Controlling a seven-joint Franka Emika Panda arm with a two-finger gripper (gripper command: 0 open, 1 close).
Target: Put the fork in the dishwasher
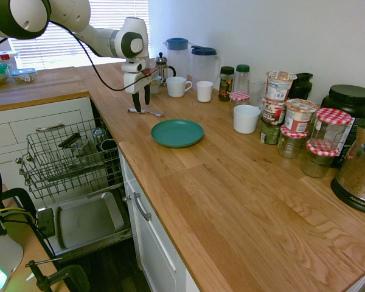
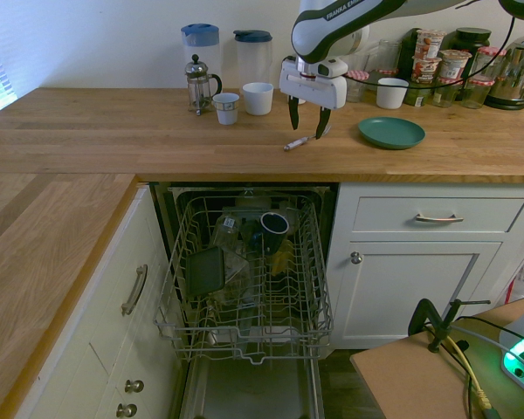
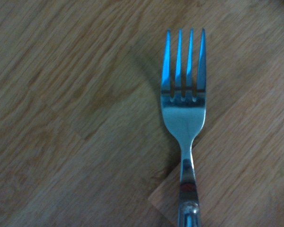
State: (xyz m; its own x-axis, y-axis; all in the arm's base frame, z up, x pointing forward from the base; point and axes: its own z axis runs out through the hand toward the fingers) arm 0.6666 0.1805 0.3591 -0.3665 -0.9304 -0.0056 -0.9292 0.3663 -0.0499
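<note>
On the wooden butcher-block table point(image 1: 231, 182), toward the upper left of the first exterior view, the small shiny silver metal fork point(image 1: 146, 112) lies flat on the bare wood. Directly above it hangs the white arm's black two-fingered claw point(image 1: 140, 99), pointing straight down with its fingers spread wide and nothing between them. The fingertips are close over the fork but clear of it, one on each side of the handle.

From the second exterior view, the claw point(image 2: 306, 130) sits upper centre of the frame and the fork point(image 2: 301, 140) lies slantwise just beneath it, its nearer end poking out toward the lower left of the fingers, near the table's front edge. A round teal plastic plate point(image 2: 391, 133) rests on the table to the right of the fork, near but apart from it. Two white ceramic mugs point(image 2: 258, 98) and a glass French press with a black lid point(image 2: 198, 84) stand behind, further up the frame.

Seen from the wrist, the fork point(image 3: 184, 113) fills the right half of the picture, four tines pointing to the top edge and the handle running off the bottom edge, with wood grain all around it.

Below the table, in the lower centre of the second exterior view, the dishwasher point(image 2: 253, 384) stands open with its grey door dropped down and its dark grey wire rack point(image 2: 244, 288) pulled out, well apart from the fork. A dark cup point(image 2: 273, 229) shows in the rack.
</note>
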